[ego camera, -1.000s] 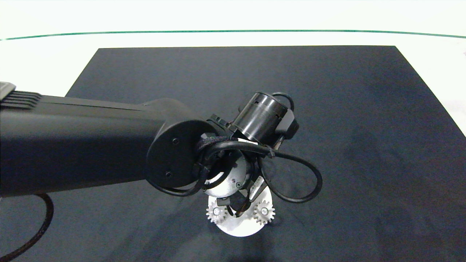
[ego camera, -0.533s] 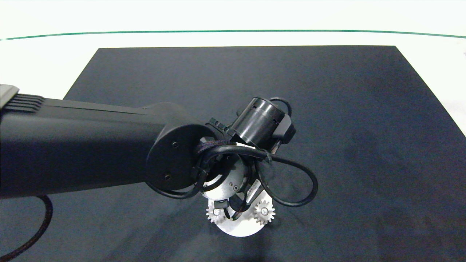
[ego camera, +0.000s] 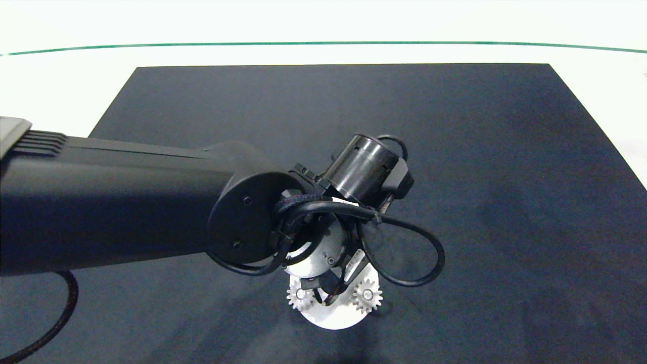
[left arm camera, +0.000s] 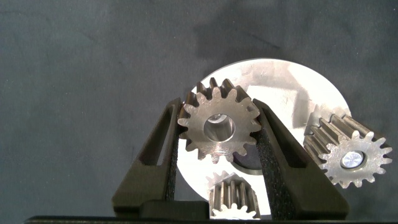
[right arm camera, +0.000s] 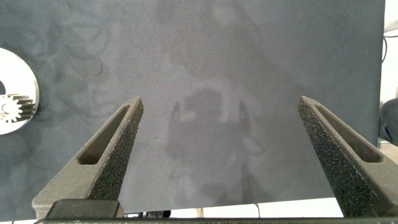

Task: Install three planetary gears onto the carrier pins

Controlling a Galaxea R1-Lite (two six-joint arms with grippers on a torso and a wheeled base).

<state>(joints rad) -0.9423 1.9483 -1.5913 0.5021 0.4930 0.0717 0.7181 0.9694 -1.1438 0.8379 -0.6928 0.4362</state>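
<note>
The left pincer (left arm camera: pixel 217 134), clamping the third gear (left arm camera: pixel 219 126), is edging slightly sideways over the white disc (left arm camera: pixel 280 81) after dipping, hunting for the last pin, while two gears (ego camera: pixel 366 294) are sitting seated and the right pincer (right arm camera: pixel 230 155) is hanging apart, idle.

Dark left arm covering the far part of a flat white round disc

From overhead, the black left arm (ego camera: pixel 126 202) and its looping cable hide the disc's (ego camera: pixel 336 316) far half. In the left wrist view, a silvery toothed metal gear (left arm camera: pixel 219 126) covers the pin beneath; another gear (left arm camera: pixel 232 198) is cut off by the edge.
</note>
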